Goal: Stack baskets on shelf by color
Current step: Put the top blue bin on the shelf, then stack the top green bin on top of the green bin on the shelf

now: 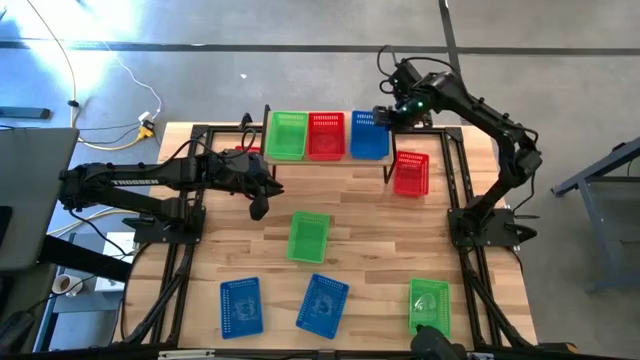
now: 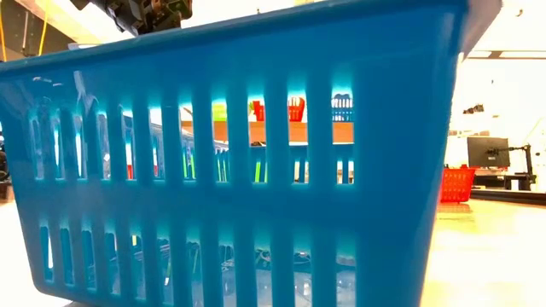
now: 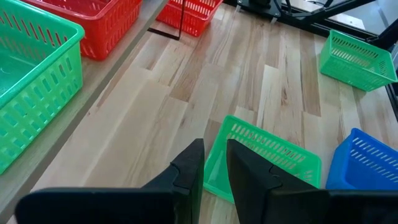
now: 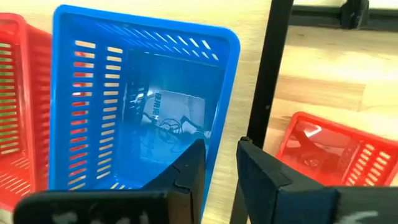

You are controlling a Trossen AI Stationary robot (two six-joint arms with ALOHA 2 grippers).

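On the shelf [image 1: 338, 160] at the table's far side stand a green basket [image 1: 288, 135], a red basket [image 1: 326, 135] and a blue basket [image 4: 143, 106], side by side on their bases. My right gripper [image 4: 219, 167] hangs over the blue basket's right end, open. One finger is over the inside and one outside its end wall [image 4: 222, 118], with no touch showing. My left gripper [image 3: 215, 171] hovers left of centre, narrowly open and empty, behind and to the left of a green basket [image 3: 261, 158] that lies on the table.
On the table lie a red basket [image 1: 411, 172] just right of the shelf, two blue baskets [image 1: 240, 305] [image 1: 323, 303] near the front edge and a green basket [image 1: 430, 305] at the front right. The shelf's black leg [image 4: 268, 68] stands beside my right gripper.
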